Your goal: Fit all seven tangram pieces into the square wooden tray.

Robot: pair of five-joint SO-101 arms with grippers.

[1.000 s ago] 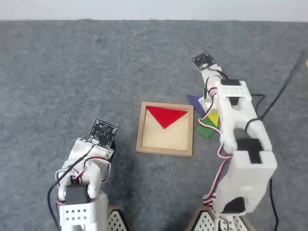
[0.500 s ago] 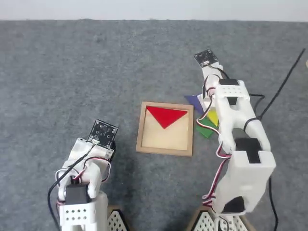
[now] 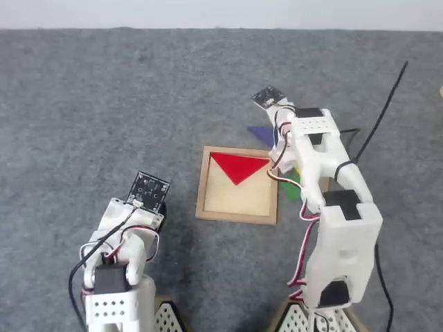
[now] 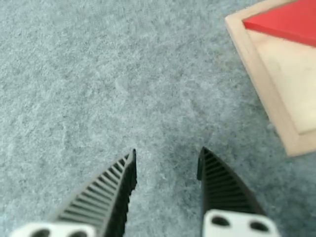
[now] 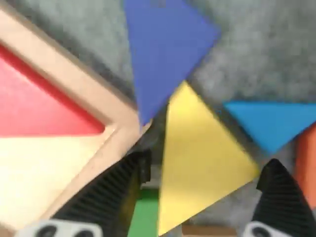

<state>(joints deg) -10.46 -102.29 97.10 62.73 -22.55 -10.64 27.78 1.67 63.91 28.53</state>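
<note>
The square wooden tray lies mid-table with a red triangle in its far half. My right gripper hangs open just off the tray's far right corner, its fingers on either side of a yellow triangle. A dark blue triangle touches the yellow one's tip; a light blue triangle, an orange piece and a green piece lie around it. My left gripper is open over bare carpet left of the tray.
Grey carpet covers the table. The right arm stands over the loose pieces, hiding most of them from above; the dark blue triangle and a green edge peek out. The left arm sits near the front left.
The right arm has swung left toward the tray's far right corner. The dark blue triangle now lies farther left and farther back. The left arm has not moved.
</note>
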